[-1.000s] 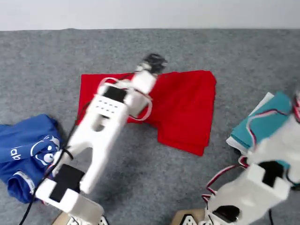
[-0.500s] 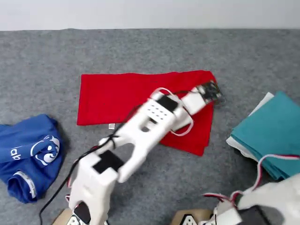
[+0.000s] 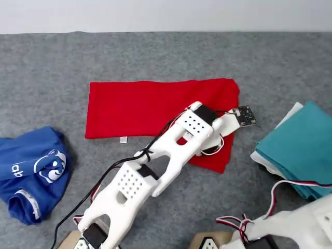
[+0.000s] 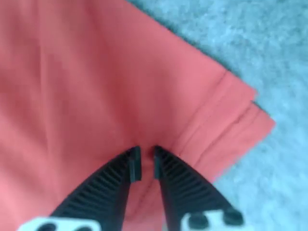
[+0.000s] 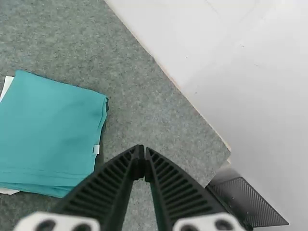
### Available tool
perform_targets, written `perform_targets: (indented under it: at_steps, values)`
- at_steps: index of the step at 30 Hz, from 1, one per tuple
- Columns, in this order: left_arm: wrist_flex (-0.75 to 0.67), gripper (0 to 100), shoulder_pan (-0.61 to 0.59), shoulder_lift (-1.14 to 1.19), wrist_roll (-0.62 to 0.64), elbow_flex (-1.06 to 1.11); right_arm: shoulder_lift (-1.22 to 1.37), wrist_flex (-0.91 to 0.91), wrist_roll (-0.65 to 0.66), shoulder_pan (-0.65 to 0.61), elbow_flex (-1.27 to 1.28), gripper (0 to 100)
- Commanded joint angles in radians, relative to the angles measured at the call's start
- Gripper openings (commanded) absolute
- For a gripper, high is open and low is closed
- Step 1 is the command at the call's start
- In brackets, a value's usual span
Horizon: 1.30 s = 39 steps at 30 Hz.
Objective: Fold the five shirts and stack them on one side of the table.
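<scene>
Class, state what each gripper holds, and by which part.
Right gripper: nothing. Left gripper sits slightly open at the red shirt, near its sleeve hem. The cloth lies flat, so a pinch cannot be confirmed.

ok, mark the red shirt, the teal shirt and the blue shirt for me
red shirt (image 3: 129, 106), high view, on its flat uncovered panel.
teal shirt (image 3: 301, 140), high view, on the top face of the folded cloth.
blue shirt (image 3: 31, 142), high view, on the crumpled cloth above the white print.

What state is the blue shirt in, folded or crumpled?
Crumpled. The blue shirt lies in a rumpled heap with uneven edges, unlike the flat, squared teal shirt.
</scene>
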Motion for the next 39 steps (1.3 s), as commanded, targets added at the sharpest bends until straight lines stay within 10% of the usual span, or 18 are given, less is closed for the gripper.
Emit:
perform_targets:
  at_steps: [1, 39]
  values:
    - [0.173, 8, 0.0, 0.037, -0.017, -0.131, -0.016, 0.007, 0.012, 0.007, -0.003, 1.0]
    - [0.021, 15, 0.048, -0.101, -0.135, 0.119, -0.027, 0.036, 0.012, 0.01, -0.003, 1.0]
